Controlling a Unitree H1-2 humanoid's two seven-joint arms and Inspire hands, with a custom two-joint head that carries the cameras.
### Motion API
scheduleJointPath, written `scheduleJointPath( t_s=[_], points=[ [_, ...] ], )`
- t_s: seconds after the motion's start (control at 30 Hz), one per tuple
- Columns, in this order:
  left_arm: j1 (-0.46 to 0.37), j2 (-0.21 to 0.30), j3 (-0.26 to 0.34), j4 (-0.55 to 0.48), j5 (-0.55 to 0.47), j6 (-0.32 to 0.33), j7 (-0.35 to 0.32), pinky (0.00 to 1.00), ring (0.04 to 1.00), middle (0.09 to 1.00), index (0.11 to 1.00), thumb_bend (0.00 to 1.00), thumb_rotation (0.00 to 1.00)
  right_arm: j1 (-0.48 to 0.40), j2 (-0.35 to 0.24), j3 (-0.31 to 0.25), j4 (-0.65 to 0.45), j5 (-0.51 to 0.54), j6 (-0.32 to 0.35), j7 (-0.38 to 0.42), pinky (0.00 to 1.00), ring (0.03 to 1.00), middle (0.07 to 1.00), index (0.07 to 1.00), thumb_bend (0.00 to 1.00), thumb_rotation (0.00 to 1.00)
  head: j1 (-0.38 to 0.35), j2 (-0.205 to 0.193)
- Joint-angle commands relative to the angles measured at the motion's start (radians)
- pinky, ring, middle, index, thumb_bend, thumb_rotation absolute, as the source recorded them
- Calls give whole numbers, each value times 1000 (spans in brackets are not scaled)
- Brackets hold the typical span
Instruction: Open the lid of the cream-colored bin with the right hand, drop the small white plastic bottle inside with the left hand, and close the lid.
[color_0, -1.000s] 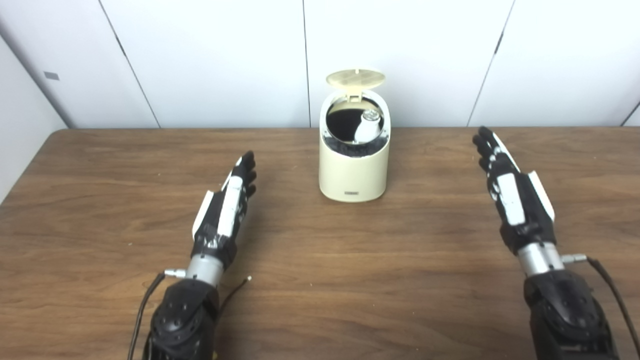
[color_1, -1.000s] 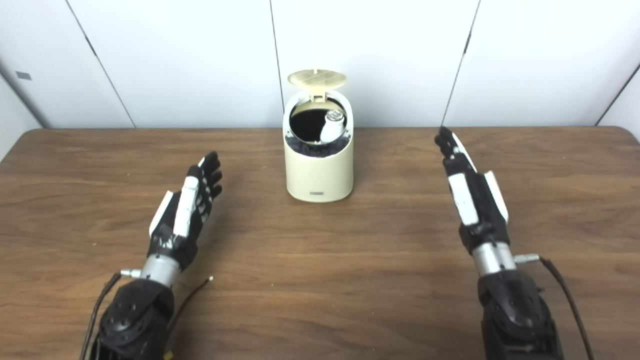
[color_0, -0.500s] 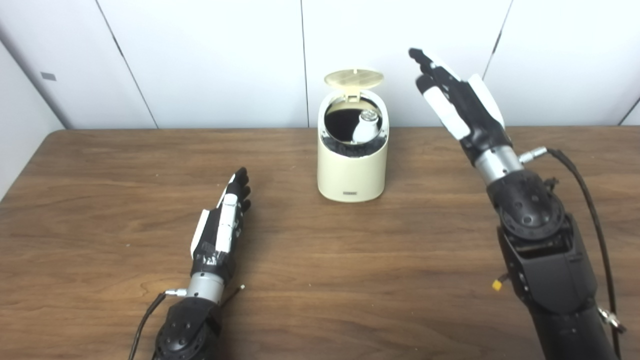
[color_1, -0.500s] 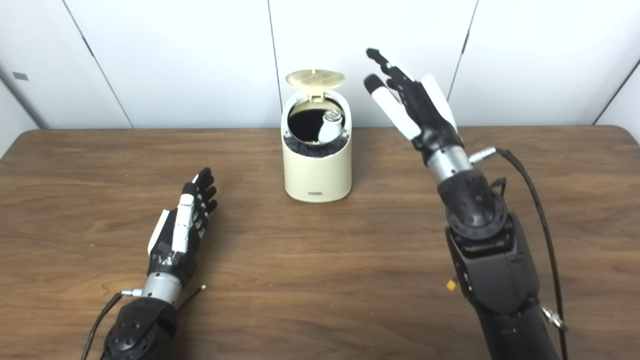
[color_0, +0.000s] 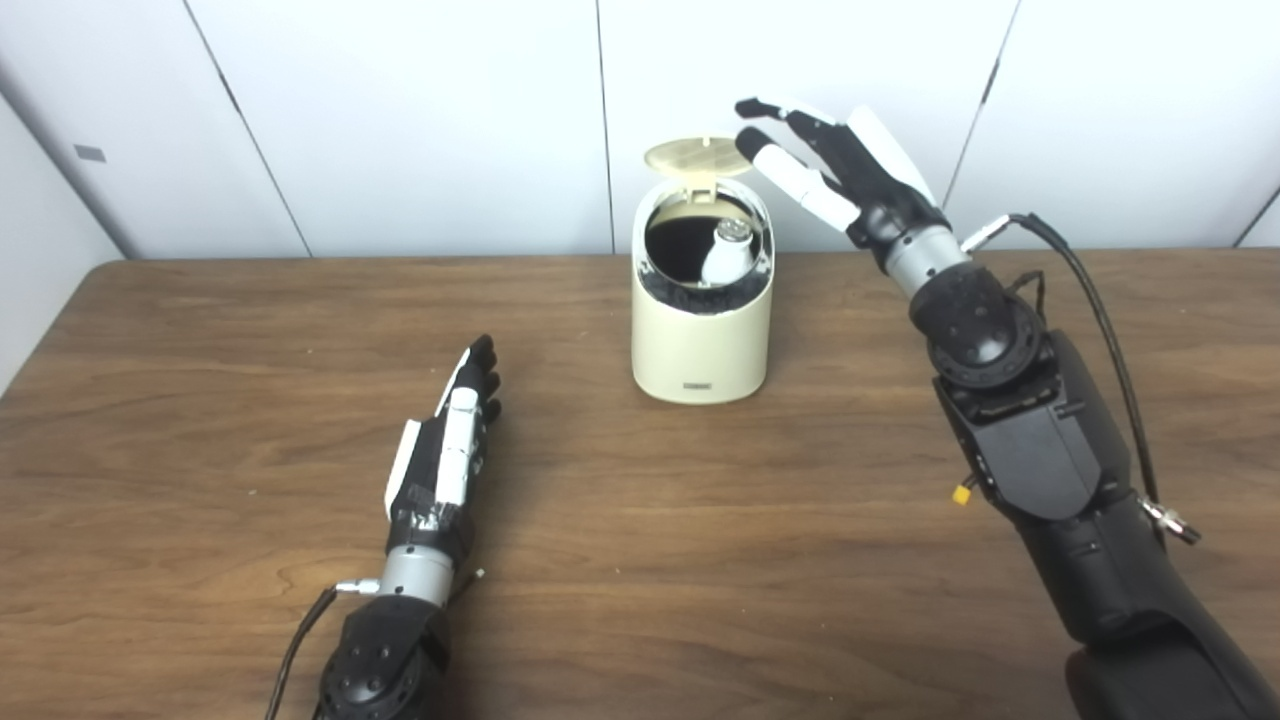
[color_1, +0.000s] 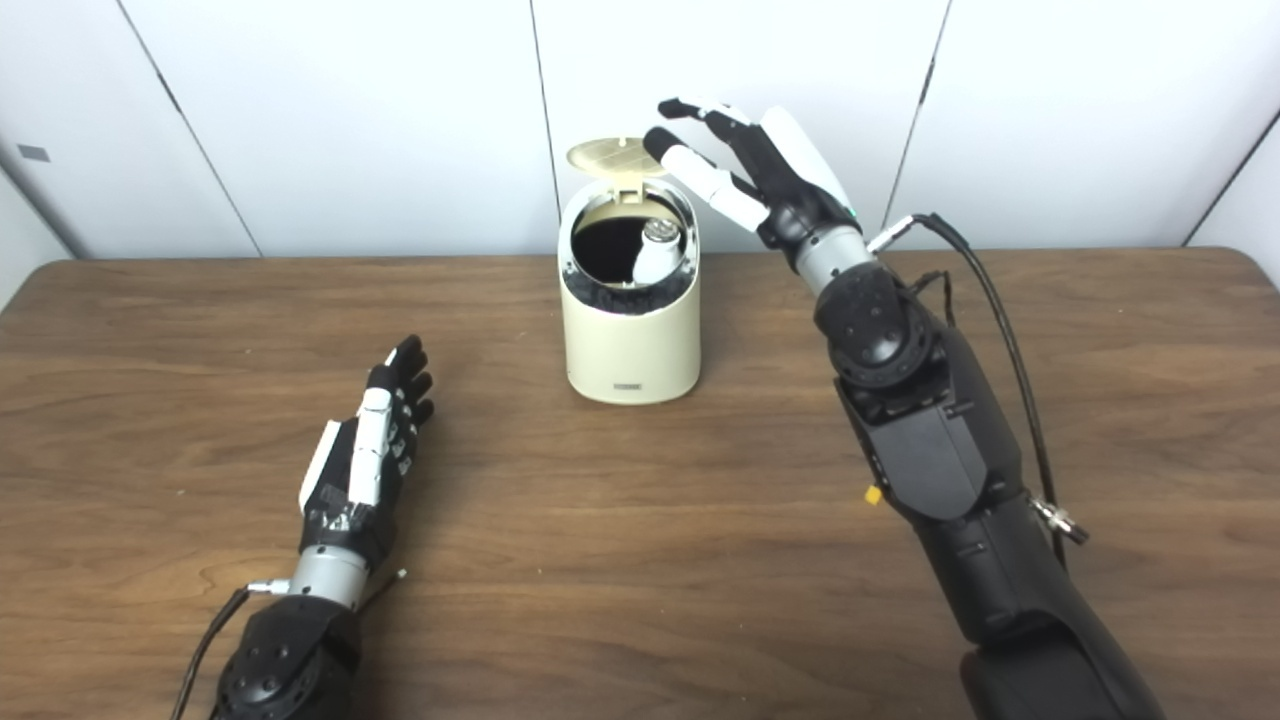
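Currently, by item:
Bin (color_0: 700, 345): cream-colored, upright on the wooden table (color_0: 700, 560), near the far edge.
Lid (color_0: 695, 155): raised, tilted back.
Bottle (color_0: 722, 255): small, white, leaning inside the bin.
Right hand (color_0: 850, 165): empty, fingers spread, raised beside the lid; contact unclear.
Left hand (color_0: 450, 450): empty, fingers extended, low over the table, well apart from the bin.

bin (color_0: 702, 335) mouth open, bottle (color_0: 725, 256) inside | upright lid (color_0: 696, 156) blocks rear | right robot hand (color_0: 850, 165) seemingly just beside lid
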Motion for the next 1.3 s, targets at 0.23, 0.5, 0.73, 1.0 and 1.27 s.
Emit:
scheduleJointPath(
  t_s=[0.23,0.5,0.73,1.0,1.27],
  points=[
    [-25,-1,-9,-29,8,-29,11,1000,1000,1000,1000,548,1000,-45,-17,29,-23,-78,-47,-3,954,1000,974,762,580,1000,-3,0],
    [-25,0,-12,-24,9,-35,10,1000,1000,1000,999,556,1000,0,-40,28,-91,-98,-22,28,979,1000,993,659,606,1000,-4,0],
    [-24,4,-17,-27,17,-29,11,1000,1000,1000,1000,559,1000,41,-52,23,-158,-100,-33,55,1000,1000,989,638,591,1000,-1,3],
    [-23,2,-14,-27,6,-25,8,1000,1000,1000,1000,581,1000,94,-53,21,-249,-99,-13,87,1000,1000,990,651,572,1000,1,6],
    [-25,2,-15,-27,6,-27,9,1000,1000,1000,1000,588,1000,119,-58,48,-264,-120,-38,116,997,1000,978,693,603,1000,3,12]
  ],
)
